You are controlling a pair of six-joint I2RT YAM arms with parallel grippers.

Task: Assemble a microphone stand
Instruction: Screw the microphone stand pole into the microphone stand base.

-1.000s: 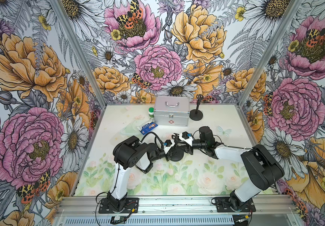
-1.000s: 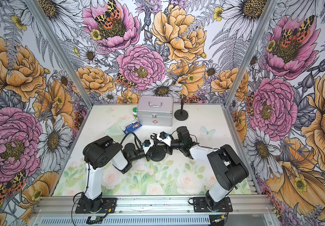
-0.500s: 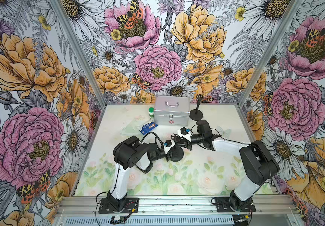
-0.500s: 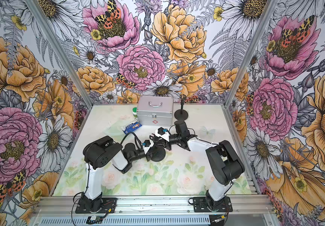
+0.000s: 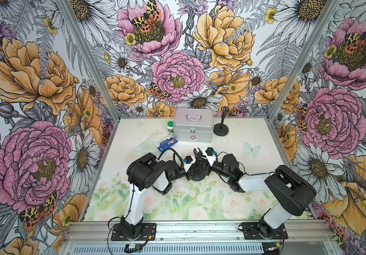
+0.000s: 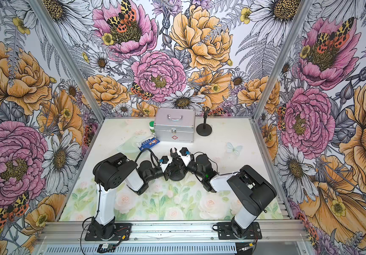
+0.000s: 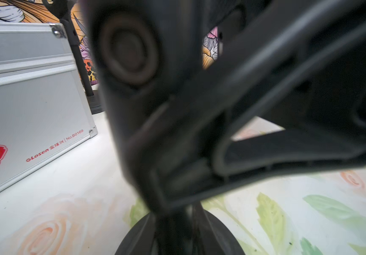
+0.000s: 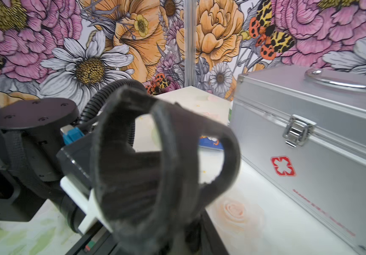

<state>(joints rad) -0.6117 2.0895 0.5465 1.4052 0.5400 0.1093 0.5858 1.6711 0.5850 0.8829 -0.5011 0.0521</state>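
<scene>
Fingers of the left gripper (image 5: 192, 171) are clamped low on the microphone stand (image 5: 198, 176), upright at the table's (image 5: 255, 136) middle; right gripper (image 5: 204, 166) flanks its pole, fingers partly open.

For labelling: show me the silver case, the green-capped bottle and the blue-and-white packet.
silver case (image 5: 192, 132), in a top view, front face.
green-capped bottle (image 5: 170, 124), in a top view, cap.
blue-and-white packet (image 5: 166, 142), in a top view, printed face.

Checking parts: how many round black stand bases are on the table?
2: one base beside the silver case at the back, another base in the middle of the table.
</scene>
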